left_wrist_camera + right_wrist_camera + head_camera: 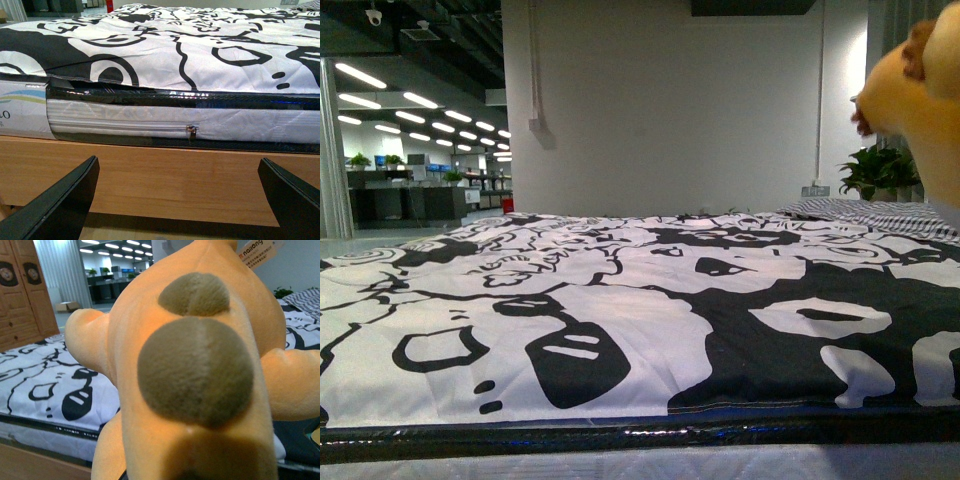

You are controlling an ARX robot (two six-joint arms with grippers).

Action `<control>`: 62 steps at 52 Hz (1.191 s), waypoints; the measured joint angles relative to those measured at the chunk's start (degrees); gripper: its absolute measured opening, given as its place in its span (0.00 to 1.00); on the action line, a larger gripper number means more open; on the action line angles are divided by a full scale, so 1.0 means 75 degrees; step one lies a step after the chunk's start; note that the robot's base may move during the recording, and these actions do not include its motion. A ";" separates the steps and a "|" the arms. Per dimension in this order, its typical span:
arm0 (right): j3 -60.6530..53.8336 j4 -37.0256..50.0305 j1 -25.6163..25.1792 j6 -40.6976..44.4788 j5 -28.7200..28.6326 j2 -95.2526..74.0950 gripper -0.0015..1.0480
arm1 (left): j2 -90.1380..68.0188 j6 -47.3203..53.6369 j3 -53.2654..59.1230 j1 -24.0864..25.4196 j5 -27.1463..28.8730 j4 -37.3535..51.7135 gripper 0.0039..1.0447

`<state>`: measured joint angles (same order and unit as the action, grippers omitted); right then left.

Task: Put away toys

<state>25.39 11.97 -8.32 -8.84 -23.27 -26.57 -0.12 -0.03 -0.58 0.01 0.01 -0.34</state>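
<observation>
The yellow-orange plush toy [195,365] fills the right wrist view, with two round brown patches and stubby limbs. My right gripper is shut on the plush toy and holds it in the air; its fingers are hidden under the plush. In the front view the plush toy [920,95] shows at the upper right edge, raised above the bed. My left gripper [180,200] is open and empty, its two dark fingertips [60,205] spread wide, low in front of the bed's wooden side board [175,175].
A bed with a black-and-white patterned cover [620,300] spans the front view, on a zipped mattress [190,127]. A striped pillow [880,215] lies at the far right. A potted plant [880,170] stands behind. A wooden wardrobe [20,295] stands beyond the bed.
</observation>
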 joint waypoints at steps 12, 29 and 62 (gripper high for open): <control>-0.1620 0.0181 0.3829 0.0991 0.3824 0.1542 0.07 | 0.0000 0.0000 0.0000 0.0000 0.0000 0.0000 0.94; -0.3115 0.0871 0.4170 0.0982 0.5010 0.2282 0.07 | 0.0000 0.0000 0.0000 0.0000 0.0000 0.0000 0.94; -0.3200 0.0845 0.3926 0.0836 0.4957 0.2425 0.07 | 0.0000 0.0000 0.0000 0.0000 0.0003 0.0000 0.94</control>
<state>1.39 18.31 21.12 -2.57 13.91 -8.38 -0.12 -0.03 -0.58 0.01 0.03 -0.34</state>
